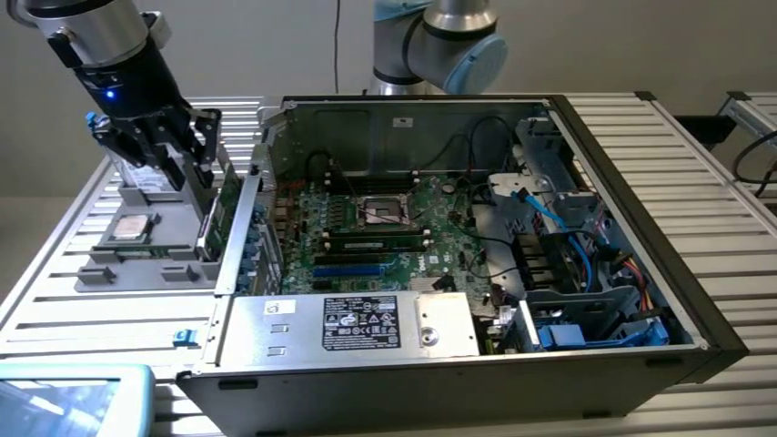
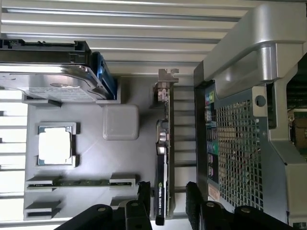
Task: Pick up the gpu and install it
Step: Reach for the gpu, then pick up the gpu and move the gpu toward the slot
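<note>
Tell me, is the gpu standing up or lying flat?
Standing up on its edge. The gpu sits upright in a slot of the gray tray, showing its thin edge, with the open end effector straddling it.

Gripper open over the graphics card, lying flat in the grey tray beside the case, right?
No: the graphics card stands on edge in the grey tray, not flat, per the wrist view. The gripper is open over it, beside the case.

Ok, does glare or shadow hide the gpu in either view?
Wrist view: table slats glare white, the processor lid is washed out, but the gpu is evenly lit. Exterior view: the gpu stands in shade beside the computer case, dim but visible.
</note>
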### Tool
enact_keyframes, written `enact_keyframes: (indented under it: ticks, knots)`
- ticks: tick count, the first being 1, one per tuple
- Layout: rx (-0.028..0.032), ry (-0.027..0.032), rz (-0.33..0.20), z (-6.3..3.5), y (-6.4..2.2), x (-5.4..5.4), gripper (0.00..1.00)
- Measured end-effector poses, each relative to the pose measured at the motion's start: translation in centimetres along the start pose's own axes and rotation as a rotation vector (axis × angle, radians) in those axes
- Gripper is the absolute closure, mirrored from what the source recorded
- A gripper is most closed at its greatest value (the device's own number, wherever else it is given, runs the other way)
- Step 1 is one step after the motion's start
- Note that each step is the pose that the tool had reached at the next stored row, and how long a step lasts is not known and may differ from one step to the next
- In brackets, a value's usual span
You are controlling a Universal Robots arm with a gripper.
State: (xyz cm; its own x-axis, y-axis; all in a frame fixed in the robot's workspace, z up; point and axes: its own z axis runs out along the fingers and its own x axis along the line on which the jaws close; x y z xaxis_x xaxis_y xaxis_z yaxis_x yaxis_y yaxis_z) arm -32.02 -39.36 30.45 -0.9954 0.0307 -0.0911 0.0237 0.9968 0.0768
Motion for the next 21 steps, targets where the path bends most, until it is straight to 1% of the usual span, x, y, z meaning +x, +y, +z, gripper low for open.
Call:
enact_keyframes:
  ticks: [2, 16, 21]
  knots:
    - [0.0000, 0.0001, 0.000, 0.12, -0.01, 0.03, 0.56]
    - [-0.0003, 0.0001, 0.000, 0.14, -0.01, 0.04, 0.56]
    - [-0.0003, 0.0001, 0.000, 0.57, -0.05, 0.08, 0.56]
